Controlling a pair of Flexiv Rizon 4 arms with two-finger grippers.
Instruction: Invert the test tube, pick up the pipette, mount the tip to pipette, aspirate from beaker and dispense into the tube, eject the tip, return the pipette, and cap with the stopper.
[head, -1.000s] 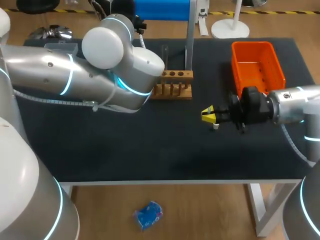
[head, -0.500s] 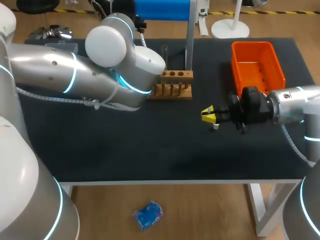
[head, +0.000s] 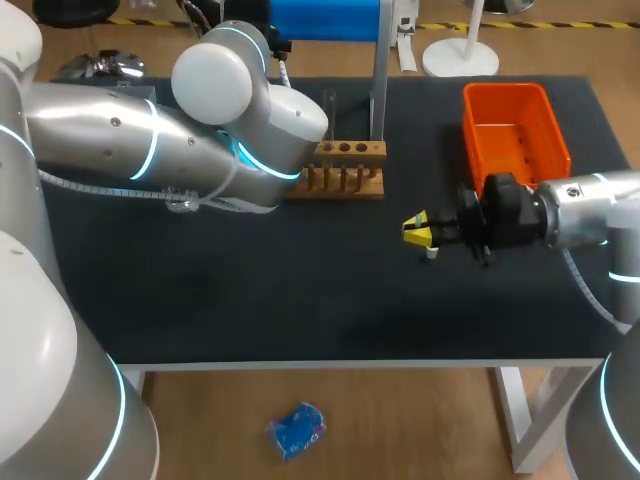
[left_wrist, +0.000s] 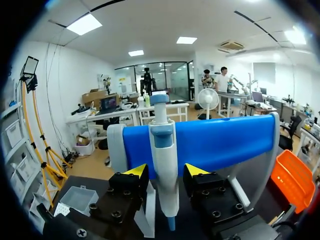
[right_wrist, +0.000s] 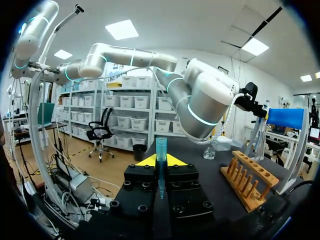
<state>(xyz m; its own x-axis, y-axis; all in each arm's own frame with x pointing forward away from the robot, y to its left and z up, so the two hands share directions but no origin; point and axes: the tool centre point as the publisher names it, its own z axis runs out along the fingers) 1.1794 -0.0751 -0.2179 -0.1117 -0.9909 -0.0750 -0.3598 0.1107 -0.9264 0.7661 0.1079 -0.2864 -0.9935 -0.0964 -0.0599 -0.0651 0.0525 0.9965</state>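
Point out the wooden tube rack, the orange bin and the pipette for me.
Light wooden test tube rack (head: 351, 151), head view, its top bar.
Orange plastic bin (head: 505, 93), head view, its far wall.
White-and-blue pipette (left_wrist: 165, 175), left wrist view, its white body.

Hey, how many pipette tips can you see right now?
1. The pipette tip stands upright between the fingers of the right gripper, which is shut on it. Others may be hidden behind the left arm.
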